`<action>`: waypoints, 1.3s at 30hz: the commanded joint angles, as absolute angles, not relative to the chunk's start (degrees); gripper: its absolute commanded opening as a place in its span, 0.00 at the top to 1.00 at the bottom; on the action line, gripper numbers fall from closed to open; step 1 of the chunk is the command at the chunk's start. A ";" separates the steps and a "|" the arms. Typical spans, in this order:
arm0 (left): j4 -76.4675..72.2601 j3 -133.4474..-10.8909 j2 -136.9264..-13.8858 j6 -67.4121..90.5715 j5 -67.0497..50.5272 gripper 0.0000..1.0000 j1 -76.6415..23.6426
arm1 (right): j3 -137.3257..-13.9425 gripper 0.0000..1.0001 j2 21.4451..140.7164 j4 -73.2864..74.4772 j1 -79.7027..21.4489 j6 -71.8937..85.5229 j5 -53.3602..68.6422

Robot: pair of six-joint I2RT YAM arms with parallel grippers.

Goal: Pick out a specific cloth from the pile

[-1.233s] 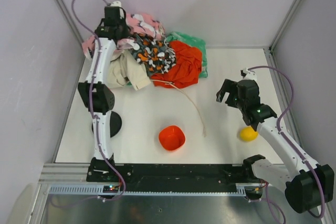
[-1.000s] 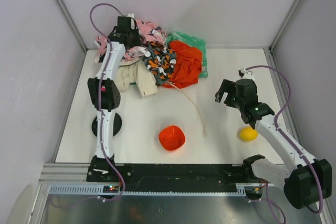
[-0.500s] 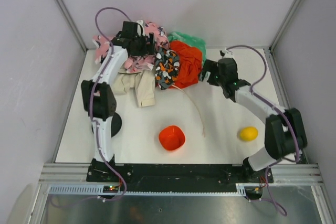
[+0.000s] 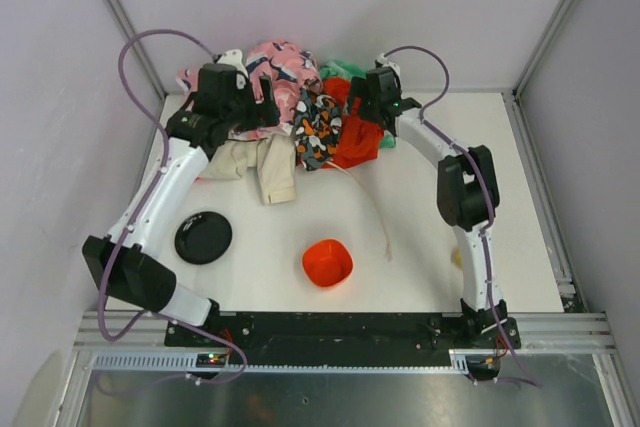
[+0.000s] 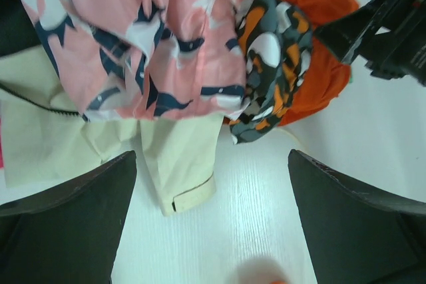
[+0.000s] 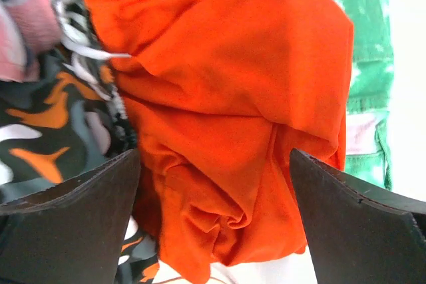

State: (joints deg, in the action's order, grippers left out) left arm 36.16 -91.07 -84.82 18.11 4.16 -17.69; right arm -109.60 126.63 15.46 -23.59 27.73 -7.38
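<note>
The cloth (image 4: 360, 139) (image 6: 233, 98), plain red-orange, lies crumpled at the right edge of the pile (image 4: 285, 107). My right gripper (image 4: 362, 105) (image 6: 214, 157) hangs open just over it, one finger on each side of its folds, nothing pinched. My left gripper (image 4: 260, 99) (image 5: 212, 161) is open above the pile's left side, holding nothing. Below it I see the pink whale-print fabric (image 5: 140, 44), the beige piece (image 5: 176, 164) and the orange-black-white patterned fabric (image 5: 273, 64). The cloth (image 5: 319, 78) shows beyond those, with the right gripper's black body beside it.
Mottled green fabric (image 6: 363, 44) (image 4: 345, 69) lies under and behind the cloth. A red bowl (image 4: 327, 262) and a black disc (image 4: 203, 237) sit on the white table. A thin pale cord (image 4: 372, 202) trails from the pile. Walls and metal rails close in the back corner.
The left gripper opened, let the pile fabrics drop and shifted left. The right arm swung from the table's right side to above the red-orange cloth. The patterned fabric slid right.
</note>
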 commanded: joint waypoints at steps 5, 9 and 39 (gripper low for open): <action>34.60 -80.74 -80.33 23.10 4.90 0.00 -17.85 | -118.79 0.05 135.23 25.10 -23.74 31.39 -6.11; 34.02 -77.25 -77.74 23.58 7.66 0.00 -17.85 | -123.58 0.30 139.35 28.42 -23.40 31.37 0.28; 29.40 -69.71 -78.76 24.34 5.83 0.00 -17.89 | -129.48 1.00 100.07 21.10 -7.07 13.57 -11.60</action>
State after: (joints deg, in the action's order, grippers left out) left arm 31.68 -70.08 -78.37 23.97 6.70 -17.74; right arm -128.38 99.63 20.67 -10.76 16.01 -7.75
